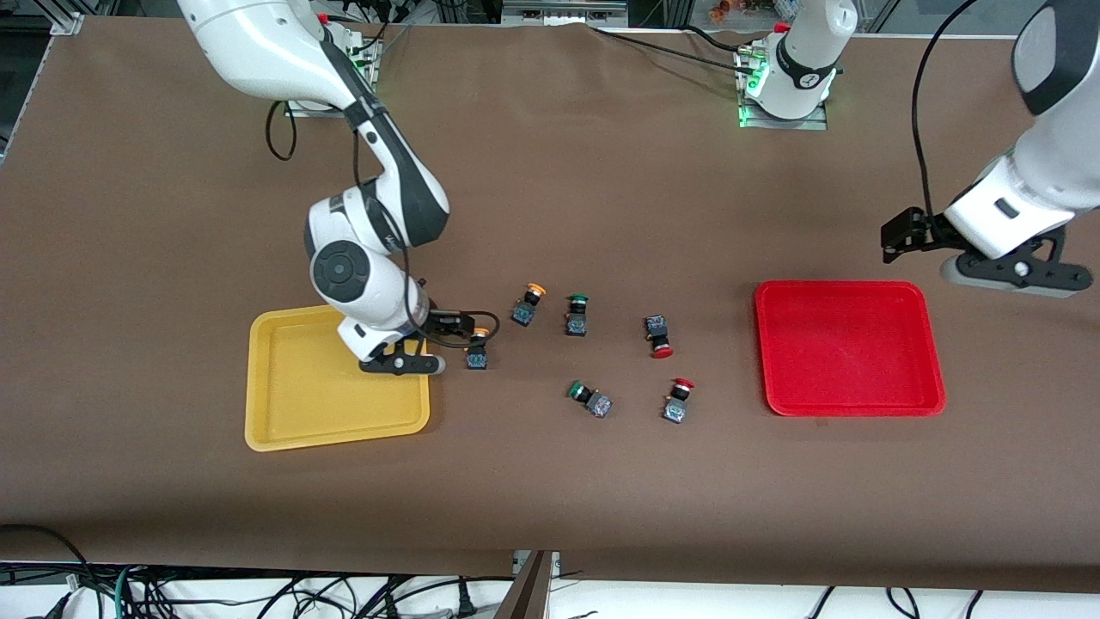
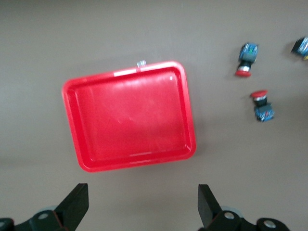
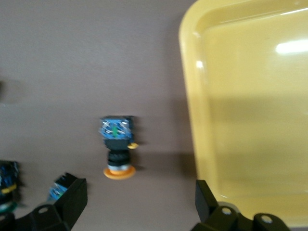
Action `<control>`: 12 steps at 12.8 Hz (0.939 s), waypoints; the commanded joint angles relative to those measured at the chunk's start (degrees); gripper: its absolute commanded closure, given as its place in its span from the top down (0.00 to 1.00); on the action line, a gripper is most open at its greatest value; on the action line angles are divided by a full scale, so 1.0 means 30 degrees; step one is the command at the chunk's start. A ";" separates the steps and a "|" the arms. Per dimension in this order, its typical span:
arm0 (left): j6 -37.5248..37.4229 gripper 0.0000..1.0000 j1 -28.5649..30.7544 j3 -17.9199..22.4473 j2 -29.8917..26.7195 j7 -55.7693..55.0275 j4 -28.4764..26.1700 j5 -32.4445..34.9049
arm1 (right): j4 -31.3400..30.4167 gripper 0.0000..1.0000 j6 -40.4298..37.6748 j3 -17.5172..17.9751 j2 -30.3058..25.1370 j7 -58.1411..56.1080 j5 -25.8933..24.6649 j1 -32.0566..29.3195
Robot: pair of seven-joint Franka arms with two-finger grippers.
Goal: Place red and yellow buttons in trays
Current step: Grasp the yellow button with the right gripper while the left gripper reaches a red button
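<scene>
The yellow tray (image 1: 320, 391) lies toward the right arm's end of the table, the red tray (image 1: 846, 344) toward the left arm's end; both hold nothing. One yellow button (image 1: 478, 346) lies just beside the yellow tray, a second (image 1: 528, 303) a little farther from the camera. Two red buttons (image 1: 659, 335) (image 1: 677, 400) lie nearer the red tray. My right gripper (image 1: 458, 327) is open, low over the first yellow button (image 3: 117, 149) by the yellow tray's rim (image 3: 192, 96). My left gripper (image 1: 901, 237) is open and empty, up beside the red tray (image 2: 130, 115).
Two green-capped buttons (image 1: 577, 314) (image 1: 589, 398) lie among the others in the middle of the table. The brown table mat (image 1: 550, 481) is bare nearer the camera. The left wrist view also shows both red buttons (image 2: 246, 58) (image 2: 262, 105).
</scene>
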 commanded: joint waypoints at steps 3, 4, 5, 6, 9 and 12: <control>0.2585 1.00 -0.1465 -0.0200 0.4398 0.0237 0.1659 -0.0506 | 0.0928 0.97 0.2901 -0.0083 0.2493 0.1193 0.0127 0.0979; 0.3935 1.00 -0.2281 -0.0288 0.5863 0.0208 0.2654 -0.0420 | 0.0928 0.97 0.3313 -0.0084 0.2758 0.1164 -0.0019 0.0980; 0.5601 1.00 -0.2695 -0.0318 0.7444 0.0237 0.3679 -0.0477 | 0.0957 0.95 0.3578 -0.0113 0.2935 0.1076 -0.0078 0.0980; 0.7619 1.00 -0.2960 -0.0550 0.8765 0.0237 0.4415 -0.0536 | 0.1161 0.93 0.3668 -0.0113 0.3111 0.1075 -0.0108 0.0980; 1.3156 1.00 -0.3608 -0.1490 1.1580 0.0236 0.4510 -0.0565 | 0.1250 0.48 0.3669 -0.0113 0.3259 0.1017 -0.0137 0.1009; 1.7532 1.00 -0.4132 -0.1839 1.3809 0.0208 0.3543 -0.0507 | 0.1279 0.00 0.3319 -0.0229 0.2851 0.0666 -0.0662 0.0922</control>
